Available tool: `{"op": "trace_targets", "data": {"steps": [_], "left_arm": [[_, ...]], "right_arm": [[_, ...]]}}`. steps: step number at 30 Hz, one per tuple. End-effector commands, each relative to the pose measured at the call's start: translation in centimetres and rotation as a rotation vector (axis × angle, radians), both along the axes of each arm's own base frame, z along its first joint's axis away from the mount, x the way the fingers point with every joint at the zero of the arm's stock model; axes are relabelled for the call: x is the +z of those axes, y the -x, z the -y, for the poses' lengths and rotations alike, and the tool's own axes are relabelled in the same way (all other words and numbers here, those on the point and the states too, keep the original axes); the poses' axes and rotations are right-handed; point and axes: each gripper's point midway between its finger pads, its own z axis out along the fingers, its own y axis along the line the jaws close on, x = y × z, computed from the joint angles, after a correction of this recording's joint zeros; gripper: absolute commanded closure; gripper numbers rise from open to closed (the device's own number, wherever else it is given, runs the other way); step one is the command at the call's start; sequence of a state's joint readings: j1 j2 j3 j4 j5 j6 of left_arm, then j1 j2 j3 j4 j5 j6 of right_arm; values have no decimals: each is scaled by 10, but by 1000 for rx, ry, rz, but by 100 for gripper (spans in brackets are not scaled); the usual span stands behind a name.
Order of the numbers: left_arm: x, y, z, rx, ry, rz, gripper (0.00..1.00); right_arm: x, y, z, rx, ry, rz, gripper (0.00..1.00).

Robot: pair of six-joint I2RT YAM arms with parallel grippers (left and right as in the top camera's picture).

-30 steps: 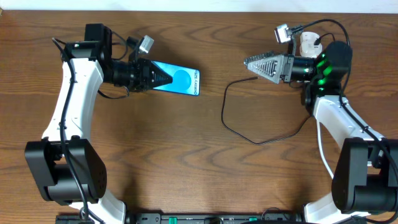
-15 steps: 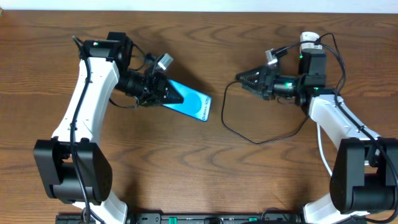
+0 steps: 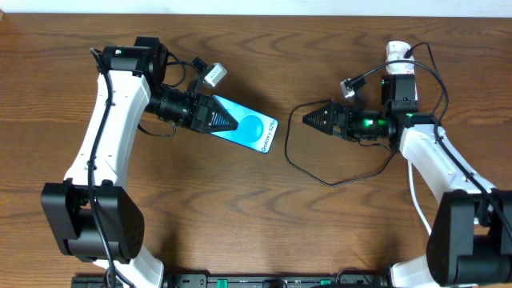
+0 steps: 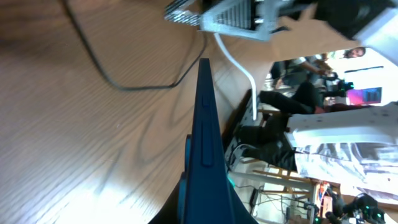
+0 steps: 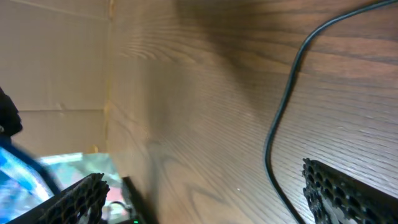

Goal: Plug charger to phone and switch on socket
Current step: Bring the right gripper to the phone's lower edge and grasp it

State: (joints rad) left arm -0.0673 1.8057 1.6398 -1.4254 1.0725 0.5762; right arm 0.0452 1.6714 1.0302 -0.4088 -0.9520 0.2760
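Observation:
The phone [image 3: 250, 131], cyan-screened with a white band, is held off the table at a tilt, and my left gripper [image 3: 218, 118] is shut on its left end. In the left wrist view the phone [image 4: 205, 137] shows edge-on, pointing at the right gripper [image 4: 230, 15]. My right gripper [image 3: 314, 120] faces the phone across a gap and is open; both fingers [image 5: 81, 196] stand wide apart with bare table between them. The charger [image 3: 288, 156], a thin black cable, loops on the table below it and passes by the right finger in the right wrist view [image 5: 280, 124]. Most of the socket [image 3: 395, 53] is hidden behind the right arm.
The socket's white cord [image 3: 413, 188] runs down along the right arm. One of the charger's ends shows beside the right gripper; the other is hidden under the right arm. Brown wooden table [image 3: 240, 216] lies all around, and its far edge is close behind both arms.
The left arm kept the phone off the table, tilted it and carried it right and toward the near edge. The right gripper moved toward the near edge and down toward the cable, staying open.

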Motion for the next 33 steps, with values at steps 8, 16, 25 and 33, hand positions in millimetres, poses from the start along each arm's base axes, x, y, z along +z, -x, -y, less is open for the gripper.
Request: {"op": "trace_targets", "data": {"steps": [8,16,25,33], "left_arm": [[9,10,-11,83,-27,-156,93],[-6,48,4,-143,-156,-108,93],[-8,32,33,-225,-86,85,93],[-5,28,35,-271,-30,174,93]], "right_arm": [[1,15,7,54,101,64,1],[-2,21,6,96,120,84,1],[44,41,-34,338,-107,343,1],[87,61,-46,524,-322,688,3]]}}
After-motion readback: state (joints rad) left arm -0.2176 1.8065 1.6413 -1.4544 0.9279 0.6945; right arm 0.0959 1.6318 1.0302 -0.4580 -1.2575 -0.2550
